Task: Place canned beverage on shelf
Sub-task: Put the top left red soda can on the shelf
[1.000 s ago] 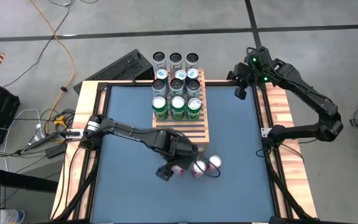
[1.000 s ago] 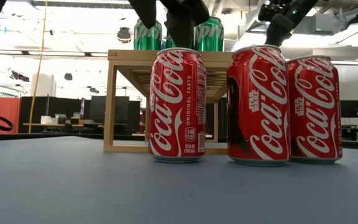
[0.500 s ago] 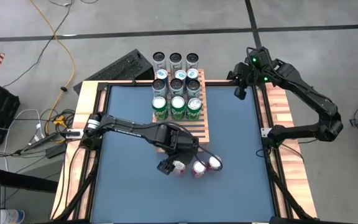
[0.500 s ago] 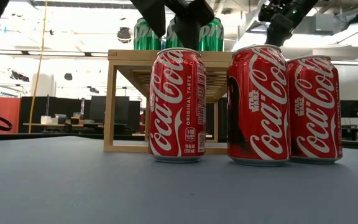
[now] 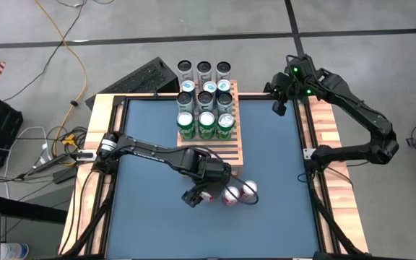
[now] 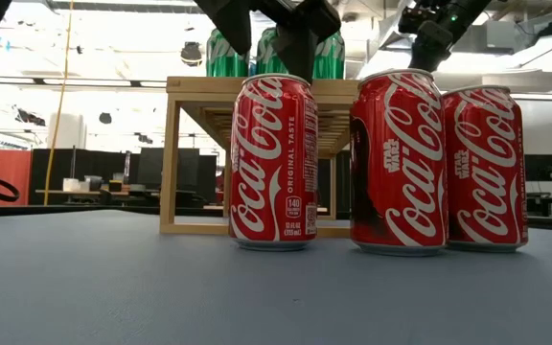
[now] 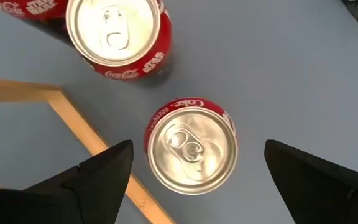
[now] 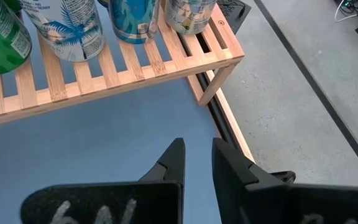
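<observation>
- Left gripper, lower centre of the high view: over the last second it nudged up-frame, then settled back over the left red can. In the low view its fingers now reach lower, either side of the can's rim.
- Its pincer is spread wide and not touching the can. In the left wrist view the can top sits centred between the two fingers.
- Meaning: looks like the pre-grasp line-up is done. Next I'd expect descend and close. Nothing lifted yet, so this can's placement hasn't begun.
- None of the cans has moved over that second. Same for the shelf.
- Count of red cans: three, standing upright on the blue table just below the shelf's near end. They are the left one, the middle red can and the right red can.
- The middle and right cans are close together, possibly touching. The left one stands clear of them in the low view.
- Count on the shelf, upper centre of the high view: twelve cans in four rows of three.
- The rows are three green cans nearest, three dark-topped cans behind them, then three with light blue-and-white tops, and three dark-topped cans at the far end.
- Free space: bare slats at the near end of the shelf, which looks like room for one more row of three.
- Right gripper, upper right of the high view: parked off the shelf's far corner. Its fingers are nearly together and it holds nothing. No movement over the second.
</observation>
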### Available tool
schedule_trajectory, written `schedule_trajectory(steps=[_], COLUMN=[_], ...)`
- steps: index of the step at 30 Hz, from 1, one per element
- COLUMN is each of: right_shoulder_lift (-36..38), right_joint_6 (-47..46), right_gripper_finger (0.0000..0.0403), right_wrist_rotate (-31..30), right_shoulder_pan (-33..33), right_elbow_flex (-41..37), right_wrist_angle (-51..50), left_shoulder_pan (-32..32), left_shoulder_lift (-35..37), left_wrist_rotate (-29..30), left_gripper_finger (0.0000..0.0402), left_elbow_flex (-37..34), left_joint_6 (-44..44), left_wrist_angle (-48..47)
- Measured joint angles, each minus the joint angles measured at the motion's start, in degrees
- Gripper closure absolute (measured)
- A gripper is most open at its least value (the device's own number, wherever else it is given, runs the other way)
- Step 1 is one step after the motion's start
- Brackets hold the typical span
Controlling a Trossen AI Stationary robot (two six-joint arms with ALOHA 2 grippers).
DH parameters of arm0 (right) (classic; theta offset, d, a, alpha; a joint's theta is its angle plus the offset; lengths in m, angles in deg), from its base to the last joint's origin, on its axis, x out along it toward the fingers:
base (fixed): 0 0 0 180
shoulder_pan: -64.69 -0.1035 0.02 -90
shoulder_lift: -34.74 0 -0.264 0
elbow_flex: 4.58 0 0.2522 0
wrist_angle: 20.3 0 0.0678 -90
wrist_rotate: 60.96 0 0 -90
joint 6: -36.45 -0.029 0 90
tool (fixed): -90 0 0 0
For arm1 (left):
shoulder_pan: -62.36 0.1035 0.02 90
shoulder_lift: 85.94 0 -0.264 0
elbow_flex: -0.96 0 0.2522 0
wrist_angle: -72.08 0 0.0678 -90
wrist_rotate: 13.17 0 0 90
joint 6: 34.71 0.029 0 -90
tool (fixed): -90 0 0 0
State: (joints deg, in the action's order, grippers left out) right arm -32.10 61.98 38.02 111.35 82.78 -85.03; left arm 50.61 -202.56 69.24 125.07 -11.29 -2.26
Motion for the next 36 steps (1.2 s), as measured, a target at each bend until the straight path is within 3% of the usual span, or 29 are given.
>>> schedule_trajectory(steps=[29, 36], right_shoulder_lift=[0.01, -0.01], right_joint_6=[0.43, 0.47], right_gripper_finger=[0.0339, 0.0339], right_wrist_rotate=[0.2, 0.2], right_shoulder_pan=[0.0, 0.0], right_elbow_flex=[0.0, 0.0], right_wrist_angle=[-0.47, -0.44], left_shoulder_pan=[0.9, 0.88], left_shoulder_lift=[-0.46, -0.76], left_wrist_rotate=[-2.28, -3.32], left_gripper_finger=[0.0052, 0.009], left_elbow_flex=[-8.3, -13.27], left_joint_6=[12.77, 9.55], left_wrist_angle=[10.93, 15.93])
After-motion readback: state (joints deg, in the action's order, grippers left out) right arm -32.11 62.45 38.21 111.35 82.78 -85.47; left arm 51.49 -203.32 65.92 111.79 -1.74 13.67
